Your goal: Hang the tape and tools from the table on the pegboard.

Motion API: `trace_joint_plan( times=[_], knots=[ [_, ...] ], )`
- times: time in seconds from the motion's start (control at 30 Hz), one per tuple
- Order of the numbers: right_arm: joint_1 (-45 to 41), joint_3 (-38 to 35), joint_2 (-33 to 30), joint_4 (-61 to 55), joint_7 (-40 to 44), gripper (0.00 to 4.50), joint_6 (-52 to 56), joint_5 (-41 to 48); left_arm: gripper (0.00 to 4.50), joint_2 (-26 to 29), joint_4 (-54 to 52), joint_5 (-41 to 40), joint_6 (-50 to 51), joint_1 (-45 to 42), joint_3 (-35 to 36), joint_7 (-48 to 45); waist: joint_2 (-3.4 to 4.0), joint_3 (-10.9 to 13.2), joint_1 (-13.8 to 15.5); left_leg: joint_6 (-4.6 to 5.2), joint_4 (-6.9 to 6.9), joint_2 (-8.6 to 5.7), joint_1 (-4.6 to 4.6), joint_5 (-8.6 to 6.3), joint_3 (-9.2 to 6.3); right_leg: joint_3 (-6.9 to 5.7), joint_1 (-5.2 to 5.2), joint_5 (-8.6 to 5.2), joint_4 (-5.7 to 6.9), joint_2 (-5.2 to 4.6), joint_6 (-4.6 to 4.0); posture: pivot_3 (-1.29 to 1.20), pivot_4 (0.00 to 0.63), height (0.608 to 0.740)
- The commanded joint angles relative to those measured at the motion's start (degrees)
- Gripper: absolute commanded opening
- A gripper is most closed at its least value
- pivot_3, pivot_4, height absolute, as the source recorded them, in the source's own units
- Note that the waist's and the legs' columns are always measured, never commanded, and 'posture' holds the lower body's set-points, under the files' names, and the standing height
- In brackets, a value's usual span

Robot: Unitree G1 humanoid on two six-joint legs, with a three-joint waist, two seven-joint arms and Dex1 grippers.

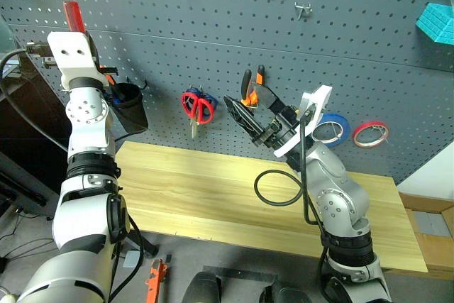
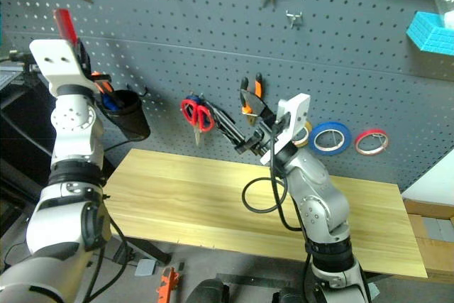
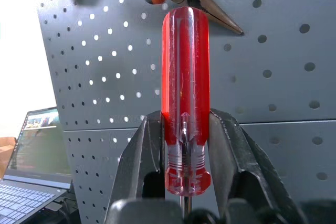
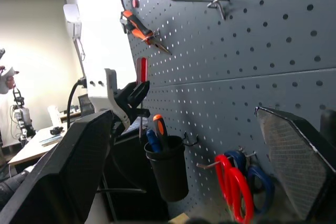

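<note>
The left claw point(image 3: 185, 182) grips the slim red-handled tool point(image 3: 185, 93), raised upright close before the pegboard point(image 1: 355, 40). The right claw point(image 1: 252, 111) gapes wide, holding nothing, above the bare worktop point(image 1: 206, 196).

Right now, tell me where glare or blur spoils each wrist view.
Left wrist view: blown-out white beside the pegboard; the red-handled tool is sharp and glossy, the laptop soft. Right wrist view: a bright washed-out strip by the pegboard's edge; the right gripper's near fingers are blurred.

glossy clear-red plastic tool handle point(image 3: 185, 98); matt pegboard point(image 3: 273, 77)
</note>
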Motion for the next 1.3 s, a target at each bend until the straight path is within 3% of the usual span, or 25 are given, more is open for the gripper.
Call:
trace_joint_plan(
  times=[0.03, 0.23, 0.53, 0.97, 1.3],
  knots=[
    [-0.48, -0.25, -0.14, -2.66, -0.53, 4.50, -0.75, 0.42, 0.80, -0.18, 0.68, -1.03, -2.65, -2.97, -0.75, -2.00, 0.01, 0.00, -0.11, 0.00, 0.00, 0.00, 0.00, 0.00, 0.00, 0.00, 0.00, 0.00, 0.00, 0.00, 0.00, 0.17, 0.073, 0.740],
    [0.14, -0.11, -0.75, -2.93, -0.70, 4.50, -0.77, 0.26, 0.80, -2.16, 3.33, -4.19, -4.80, -5.51, -0.42, -6.90, 0.01, 0.01, -0.30, 0.00, 0.04, -0.02, -0.02, 0.00, -0.02, -0.03, 0.02, 0.00, 0.00, 0.00, 0.00, 0.16, 0.076, 0.740],
    [1.01, 0.13, -1.41, -3.98, -1.60, 4.50, -0.64, 0.33, 0.80, -2.58, 3.17, -4.29, -4.74, -4.42, -0.70, -6.88, 0.08, 0.06, -1.02, 0.00, 0.02, 0.01, -0.01, 0.00, -0.01, -0.01, 0.00, 0.00, 0.03, 0.01, 0.00, 0.16, 0.082, 0.740],
    [1.16, 0.41, -2.16, -3.54, -1.21, 4.50, -0.54, 0.31, 0.80, -3.78, -8.03, -5.37, -0.05, 7.23, 0.01, -5.24, 0.11, 0.07, -0.92, 0.00, 0.05, 0.02, 0.00, 0.00, -0.03, 0.01, 0.01, 0.00, 0.07, 0.00, 0.00, 0.16, 0.076, 0.740],
    [1.08, 0.15, -2.66, -3.50, -1.44, 4.50, -0.43, 0.28, 0.80, -3.30, -10.24, -6.07, 2.80, 8.58, 0.28, -5.60, 0.11, 0.07, -0.90, 0.01, 0.15, 0.00, 0.06, 0.01, -0.03, 0.03, 0.01, 0.00, 0.31, 0.00, 0.00, 0.16, 0.082, 0.740]
  ],
)
